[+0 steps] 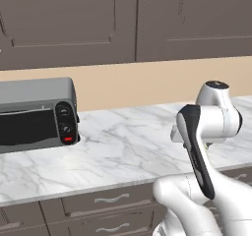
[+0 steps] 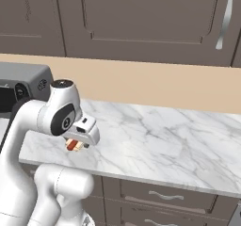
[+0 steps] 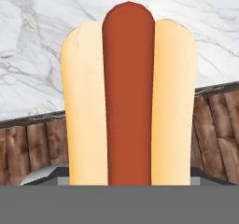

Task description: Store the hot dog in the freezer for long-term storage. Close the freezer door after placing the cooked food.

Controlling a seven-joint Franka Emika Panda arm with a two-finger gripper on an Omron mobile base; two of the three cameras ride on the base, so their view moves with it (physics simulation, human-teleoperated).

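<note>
The hot dog (image 3: 128, 97), a tan bun with a red-brown sausage along its middle, stands very close in the hand view and hides my fingertips. In the right base view the hot dog (image 2: 72, 145) hangs just under my hand, and my gripper (image 2: 75, 146) is shut on it above the front edge of the marble counter (image 2: 164, 135). Behind the bun in the hand view, the counter (image 3: 37, 55) lies above and wooden floor (image 3: 28, 153) below. The freezer and the freezer door are out of view.
A grey toaster oven (image 1: 37, 113) stands at the counter's left end, next to my arm in the right base view (image 2: 23, 86). Brown drawers (image 1: 106, 200) run under the counter (image 1: 128, 146). Dark upper cabinets (image 1: 74, 18) hang above a beige wall.
</note>
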